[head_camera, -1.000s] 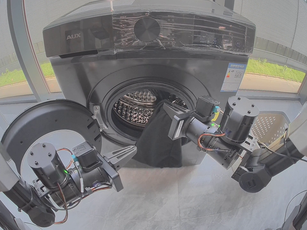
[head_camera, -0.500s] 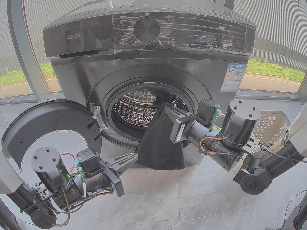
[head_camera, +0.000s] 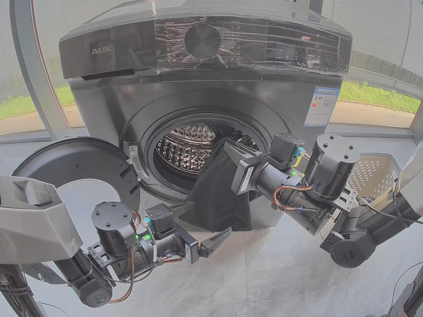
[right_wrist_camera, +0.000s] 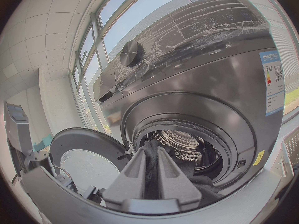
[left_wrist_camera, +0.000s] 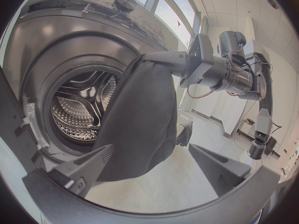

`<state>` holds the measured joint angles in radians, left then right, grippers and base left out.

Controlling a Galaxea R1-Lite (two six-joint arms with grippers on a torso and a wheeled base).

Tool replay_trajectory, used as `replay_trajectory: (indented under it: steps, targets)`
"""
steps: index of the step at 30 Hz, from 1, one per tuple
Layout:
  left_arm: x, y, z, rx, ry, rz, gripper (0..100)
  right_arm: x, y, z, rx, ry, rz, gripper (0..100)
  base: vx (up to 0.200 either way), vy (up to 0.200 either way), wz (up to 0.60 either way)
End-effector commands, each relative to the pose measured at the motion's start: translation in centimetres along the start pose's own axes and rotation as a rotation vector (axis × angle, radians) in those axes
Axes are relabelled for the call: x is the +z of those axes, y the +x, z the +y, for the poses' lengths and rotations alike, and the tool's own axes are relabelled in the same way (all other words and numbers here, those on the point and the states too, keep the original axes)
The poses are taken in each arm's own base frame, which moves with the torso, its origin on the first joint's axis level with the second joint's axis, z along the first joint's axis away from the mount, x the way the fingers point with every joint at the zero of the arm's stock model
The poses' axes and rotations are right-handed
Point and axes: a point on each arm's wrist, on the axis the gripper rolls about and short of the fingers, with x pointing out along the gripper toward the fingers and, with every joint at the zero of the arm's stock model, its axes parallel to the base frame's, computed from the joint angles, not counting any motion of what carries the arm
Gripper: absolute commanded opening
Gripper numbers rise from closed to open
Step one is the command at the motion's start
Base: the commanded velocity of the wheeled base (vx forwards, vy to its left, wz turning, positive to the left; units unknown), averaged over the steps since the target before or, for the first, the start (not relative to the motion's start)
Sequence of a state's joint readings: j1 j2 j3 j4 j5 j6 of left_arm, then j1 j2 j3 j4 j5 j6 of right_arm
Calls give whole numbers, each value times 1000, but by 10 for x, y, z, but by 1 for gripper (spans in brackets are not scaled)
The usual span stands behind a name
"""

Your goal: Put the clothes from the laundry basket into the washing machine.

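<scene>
At the washing machine (head_camera: 202, 93) mouth, we see the right pincer (right_wrist_camera: 151, 150) pressed together on the top fold of a black garment (head_camera: 218, 194), cloth pinched tight. Top of the garment sits level with the right side of the drum (head_camera: 187, 152) opening, just outside it. The rest hangs down over the opening's lower rim and the machine's front panel, bottom edge near the floor (head_camera: 246, 278); touching or not, we cannot tell. Perforated steel drum wall shows behind the garment. We note the round door (head_camera: 75, 164) swung fully open on the robot's left. We mark the left pincer (left_wrist_camera: 149, 147) low in front of the machine, spread wide, pointing at the garment's lower part. From the left wrist view the hanging cloth sits between its two fingers (left_wrist_camera: 92, 162). Contact there: we cannot tell. We see the white perforated laundry basket (head_camera: 374, 172) on the floor to the right of the machine, behind the right arm. The left wrist view shows a dark cloth (left_wrist_camera: 186, 134) hanging at its rim.
</scene>
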<state>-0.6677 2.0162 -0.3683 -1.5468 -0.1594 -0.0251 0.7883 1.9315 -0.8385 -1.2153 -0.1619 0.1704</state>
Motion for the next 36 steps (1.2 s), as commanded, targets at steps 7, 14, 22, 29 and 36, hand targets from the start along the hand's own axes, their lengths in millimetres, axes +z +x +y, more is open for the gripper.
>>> replay_trajectory:
  steps: [7,14,22,29,36]
  targets:
    - [-15,52,10,-11,4,-31,100,0,2,3,8,0,-5,0,0,0,0]
    - [-19,71,24,69,7,-66,0,1,2,5,13,3,-7,0,0,0,0]
    - [-2,65,21,71,11,-110,0,-2,2,5,12,2,-1,0,0,0,0]
    - [22,29,8,51,23,-132,0,-3,4,-2,-9,-2,6,0,0,0,0]
    - [41,-55,-7,10,35,-129,0,-5,4,-8,-24,-5,9,0,0,0,0]
